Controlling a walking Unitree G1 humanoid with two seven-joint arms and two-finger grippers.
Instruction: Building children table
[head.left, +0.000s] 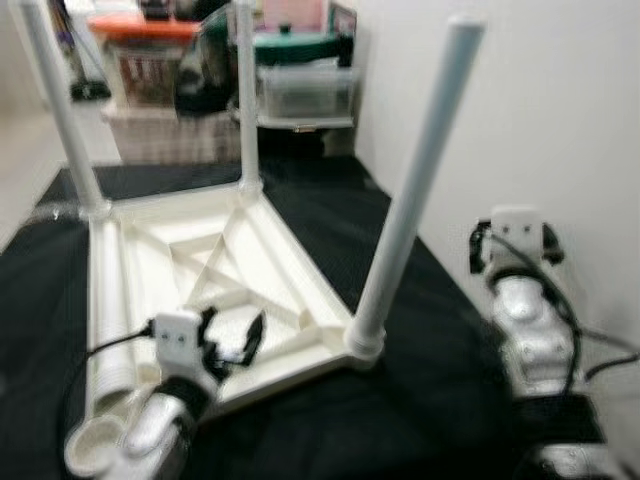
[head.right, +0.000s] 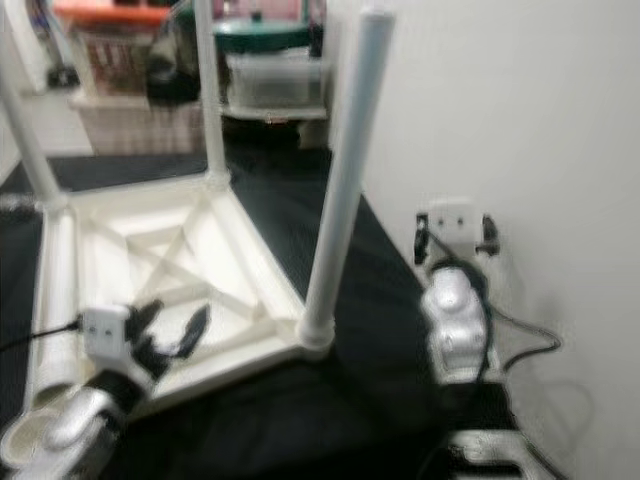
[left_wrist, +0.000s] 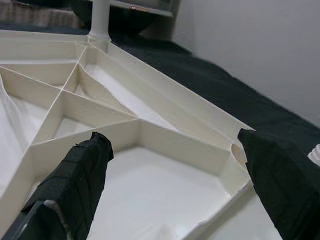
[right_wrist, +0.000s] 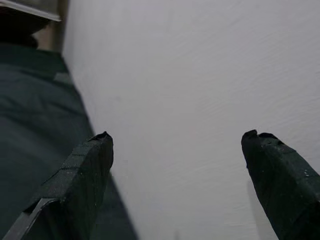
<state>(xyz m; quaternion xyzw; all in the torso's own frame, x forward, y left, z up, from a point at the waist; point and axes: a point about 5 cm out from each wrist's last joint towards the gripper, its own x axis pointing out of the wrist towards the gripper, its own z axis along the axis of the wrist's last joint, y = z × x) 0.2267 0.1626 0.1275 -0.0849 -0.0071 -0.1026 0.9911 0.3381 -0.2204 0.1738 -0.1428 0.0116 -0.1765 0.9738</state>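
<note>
A white children's table (head.left: 285, 265) lies upside down on a black cloth, its ribbed underside facing up. Three white legs stand in its corners: near right (head.left: 415, 190), far middle (head.left: 245, 100), far left (head.left: 60, 120). A further white tube (head.left: 108, 330) lies along the table's left edge, ending by an open corner socket (head.left: 95, 440). My left gripper (head.left: 235, 335) hovers open just above the near part of the underside, with nothing between its fingers (left_wrist: 75, 175). My right gripper (right_wrist: 177, 137) is open and empty, pointing at the white wall beside the cloth; its arm (head.left: 530, 320) is at the right.
The black cloth (head.left: 440, 400) covers the work surface. A white wall (head.left: 540, 110) runs close along the right side. Beyond the cloth stand stacked plastic bins (head.left: 305, 90) and a box with an orange lid (head.left: 145, 45).
</note>
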